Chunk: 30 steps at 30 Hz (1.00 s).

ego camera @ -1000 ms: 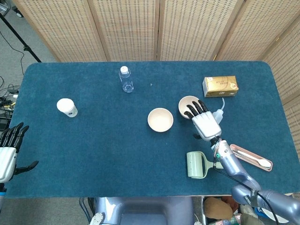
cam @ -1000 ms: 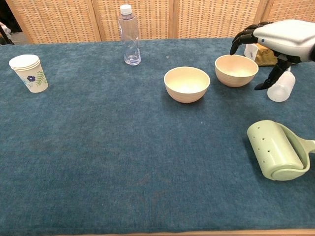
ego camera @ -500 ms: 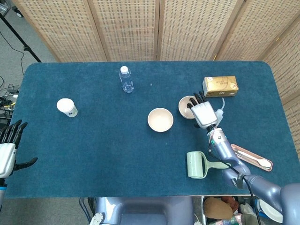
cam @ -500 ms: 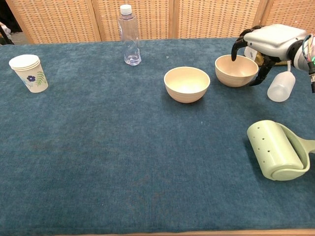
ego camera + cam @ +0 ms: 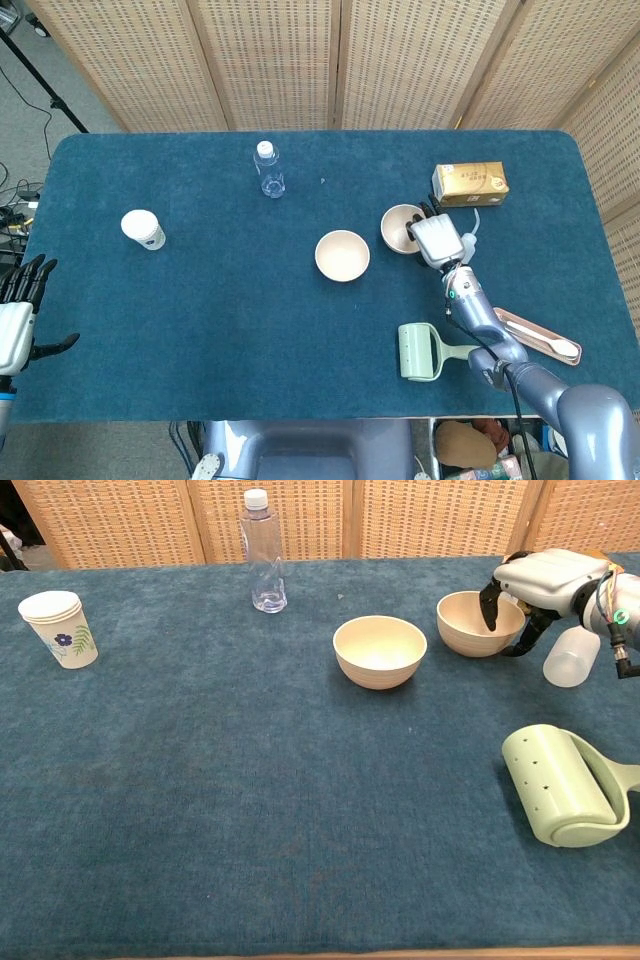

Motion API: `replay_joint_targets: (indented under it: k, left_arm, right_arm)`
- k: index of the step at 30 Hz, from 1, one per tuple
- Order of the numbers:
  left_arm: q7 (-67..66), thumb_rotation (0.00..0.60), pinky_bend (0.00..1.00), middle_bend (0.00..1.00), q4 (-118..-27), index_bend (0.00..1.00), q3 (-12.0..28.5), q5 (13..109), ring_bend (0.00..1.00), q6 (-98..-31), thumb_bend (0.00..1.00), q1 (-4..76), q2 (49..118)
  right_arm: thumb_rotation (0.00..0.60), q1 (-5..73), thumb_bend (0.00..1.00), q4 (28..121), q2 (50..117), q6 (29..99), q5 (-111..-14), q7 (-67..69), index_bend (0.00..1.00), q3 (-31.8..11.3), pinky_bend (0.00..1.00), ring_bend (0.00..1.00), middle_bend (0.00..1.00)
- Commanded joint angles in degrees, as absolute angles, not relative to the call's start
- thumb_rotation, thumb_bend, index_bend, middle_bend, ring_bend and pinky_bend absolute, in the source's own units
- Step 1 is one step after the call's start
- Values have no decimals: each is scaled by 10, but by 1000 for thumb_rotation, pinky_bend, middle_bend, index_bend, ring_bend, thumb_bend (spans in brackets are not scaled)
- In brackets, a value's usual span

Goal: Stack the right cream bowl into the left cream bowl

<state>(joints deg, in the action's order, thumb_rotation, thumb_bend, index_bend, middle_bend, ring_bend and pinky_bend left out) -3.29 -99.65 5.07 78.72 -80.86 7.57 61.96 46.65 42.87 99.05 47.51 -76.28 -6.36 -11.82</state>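
Right hand (image 5: pixel 540 577) grips the right cream bowl (image 5: pixel 476 623) at its right rim, dark fingers (image 5: pixel 489 610) hooked inside and the thumb outside. That bowl stands upright, mouth up, toward the tabletop's (image 5: pixel 220 300) right side, just beside the left cream bowl (image 5: pixel 342 255), also upright. Left hand (image 5: pixel 18 320) hangs off the left edge, fingers spread, holding nothing. Blue cloth covers the tabletop; wicker screens (image 5: pixel 300 60) stand behind.
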Motion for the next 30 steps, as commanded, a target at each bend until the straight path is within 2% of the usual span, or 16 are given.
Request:
replay_joint_targets:
  k: [1,3,6,11,17,23,28,30]
  left_arm:
    - [-33,600,0,0,-997,0,50,788,0,-809,0,76,619]
    - [-32,600,0,0,-997,0,49,790,0,-810,0,75,620]
    - [-28,600,0,0,-997,0,49,792,0,-811,0,74,618]
    - [-22,600,0,0,-996,0,50,794,0,-817,0,72,617]
    - [-17,600,0,0,-996,0,48,796,0,-816,0,71,615]
    - [-15,600,0,0,-997,0,47,797,0,-814,0,72,613]
    - [-10,600,0,0,-997,0,45,800,0,-812,0,73,611]
    - [-9,600,0,0,-997,0,45,801,0,-812,0,73,610]
  right_arm:
    - [600,468,382,415,999,486,-777,-47,573,-109,0,177,448]
    - [600,469,509,408,1002,492,-782,-44,592,-105,0,182,459]
    - [600,468,613,404,1004,499,-787,-43,609,-102,0,182,463]
    - [600,465,616,407,1001,509,-793,-41,633,-97,0,182,477]
    - [600,455,616,453,976,563,-814,-37,639,-93,0,189,486]
    - [600,454,616,596,914,617,-838,-73,640,-102,0,192,487]
    - [600,464,616,720,879,608,-838,-139,640,-108,0,192,487]
    - [600,468,616,742,880,599,-828,-165,641,-112,0,192,487]
